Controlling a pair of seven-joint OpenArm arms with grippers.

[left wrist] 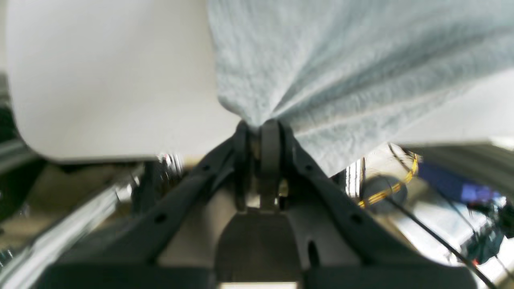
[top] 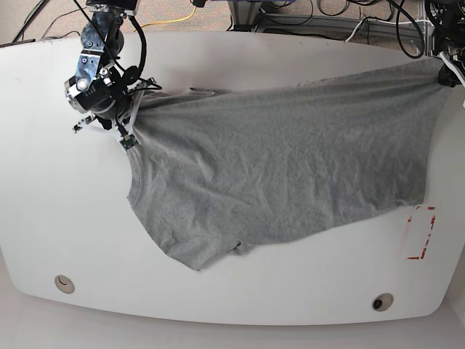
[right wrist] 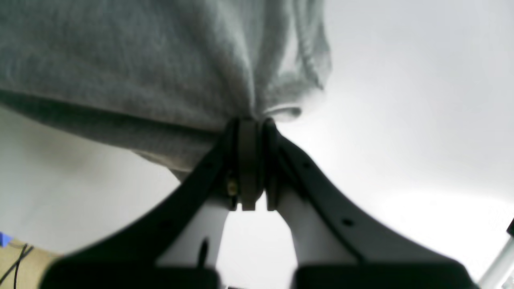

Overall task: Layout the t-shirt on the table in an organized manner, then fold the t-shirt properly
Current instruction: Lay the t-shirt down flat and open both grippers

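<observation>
Near edge of table [top: 218, 305] bare; t-shirt [top: 290, 174] spread mid-table, pulled taut between far corners, right gripper [right wrist: 249, 120] clamped on bunched cloth, left gripper [left wrist: 263, 124] likewise pinched shut on the hem, presumably stretching it flat before folding.

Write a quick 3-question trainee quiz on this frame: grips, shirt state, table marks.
1. True or false: both the left gripper and the right gripper are shut on the t-shirt.
2. The t-shirt is: A) folded in half B) stretched out between the arms C) bunched in a pile.
3. Fill in: the red-taped mark on the table sits just past the shirt's lower corner on the base view's ____ side.

Key: 1 true; 2 B; 3 right.
</observation>
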